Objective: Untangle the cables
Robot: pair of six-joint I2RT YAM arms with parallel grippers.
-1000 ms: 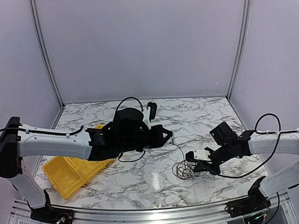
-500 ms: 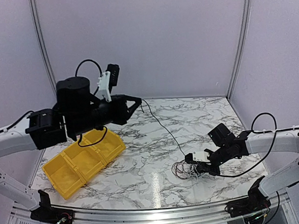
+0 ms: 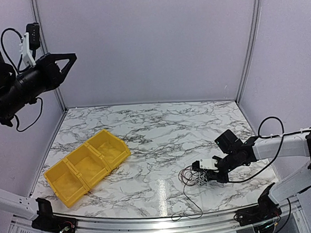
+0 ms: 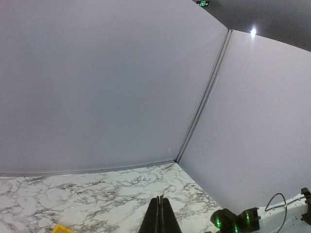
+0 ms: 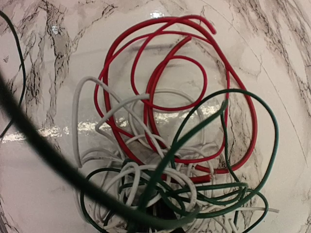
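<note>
The cables [image 3: 192,176] lie as a small tangle on the marble table, right of centre. One thin dark strand [image 3: 185,203] trails from the tangle toward the front edge. My right gripper [image 3: 204,172] sits low at the tangle's right side, just starting to open. In the right wrist view the tangle fills the frame with red loops [image 5: 194,97], white loops [image 5: 88,111] and dark green loops [image 5: 265,145]. The right gripper [image 5: 160,219] is mostly hidden beneath them. My left gripper [image 3: 73,56] is raised high at the upper left, far from the cables. It is shut with nothing in it [image 4: 160,200].
A yellow three-compartment bin [image 3: 60,192] sits on the left of the table [image 3: 145,127]. The booth walls meet at the back corners. A blurred dark strand [image 5: 43,145] crosses close in front of the right wrist camera.
My left arm swung up and left, away from the table. The dark strand stretched from it to the tangle has left its jaws and dropped near the front edge. The right gripper stayed put.
</note>
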